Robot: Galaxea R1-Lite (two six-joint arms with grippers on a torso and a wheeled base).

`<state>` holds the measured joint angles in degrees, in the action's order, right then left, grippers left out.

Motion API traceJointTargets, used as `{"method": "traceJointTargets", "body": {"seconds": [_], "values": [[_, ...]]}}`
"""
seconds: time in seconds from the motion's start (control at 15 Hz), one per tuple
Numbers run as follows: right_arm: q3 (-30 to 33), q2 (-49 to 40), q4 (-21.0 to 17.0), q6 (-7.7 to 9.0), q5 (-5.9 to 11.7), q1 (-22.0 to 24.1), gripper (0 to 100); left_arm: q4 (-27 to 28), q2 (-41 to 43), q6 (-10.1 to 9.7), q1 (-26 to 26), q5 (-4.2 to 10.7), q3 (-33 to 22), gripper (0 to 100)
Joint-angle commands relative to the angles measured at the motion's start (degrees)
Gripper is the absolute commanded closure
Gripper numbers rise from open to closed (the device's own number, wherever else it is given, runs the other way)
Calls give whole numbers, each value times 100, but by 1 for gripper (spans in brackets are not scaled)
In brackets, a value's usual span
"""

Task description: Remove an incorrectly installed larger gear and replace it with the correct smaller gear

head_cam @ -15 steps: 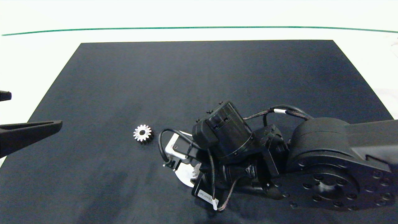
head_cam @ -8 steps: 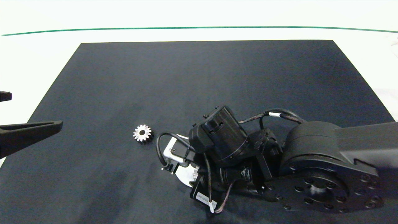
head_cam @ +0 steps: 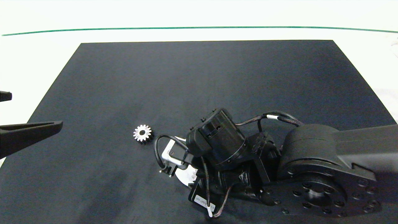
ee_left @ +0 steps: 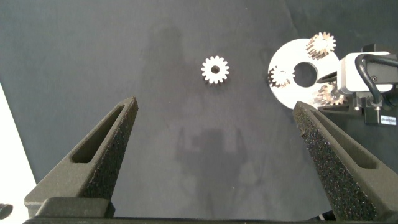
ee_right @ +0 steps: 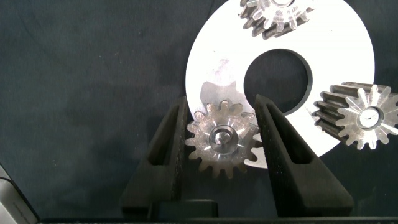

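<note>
A white disc [ee_right: 211, 56] with a round centre hole carries three silver gears on pins. My right gripper [ee_right: 221, 99] is shut on the larger gear [ee_right: 222, 138], one finger against its teeth on each side; a silver pin shows in its centre. In the head view the right arm [head_cam: 217, 140] hides most of the disc [head_cam: 183, 177]. The smaller gear [head_cam: 142, 133], silver with a dark centre hole, lies flat on the black mat left of the disc and apart from it. It also shows ahead of my open left gripper [ee_left: 216, 106], which holds nothing, as the smaller gear [ee_left: 215, 70].
Two more gears [ee_right: 364, 115] [ee_right: 277, 12] sit on the disc. The black mat [head_cam: 202, 71] lies on a white table with a green line [head_cam: 199, 28] along the far side. One of the left gripper's fingers [head_cam: 37, 129] shows in the air over the mat's left edge in the head view.
The right arm has shifted slightly left and toward the table's front edge. The loose gear, the disc and the left gripper have not moved.
</note>
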<state>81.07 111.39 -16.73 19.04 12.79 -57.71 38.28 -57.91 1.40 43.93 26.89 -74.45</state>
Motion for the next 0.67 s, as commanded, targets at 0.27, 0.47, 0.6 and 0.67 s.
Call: {"method": "traceJointTargets", "body": {"seconds": [0.27, 0.47, 0.6, 0.67], "values": [[-30, -29, -24, -6, 4, -3, 72, 13, -1, 62, 1, 18, 71, 0], [-38, -38, -24, -6, 13, -3, 72, 13, -1, 62, 1, 18, 71, 0], [-47, -56, -24, -6, 4, -3, 72, 13, -10, 62, 1, 18, 71, 0], [-91, -73, -24, -6, 13, -3, 72, 13, -1, 62, 1, 18, 71, 0]]}}
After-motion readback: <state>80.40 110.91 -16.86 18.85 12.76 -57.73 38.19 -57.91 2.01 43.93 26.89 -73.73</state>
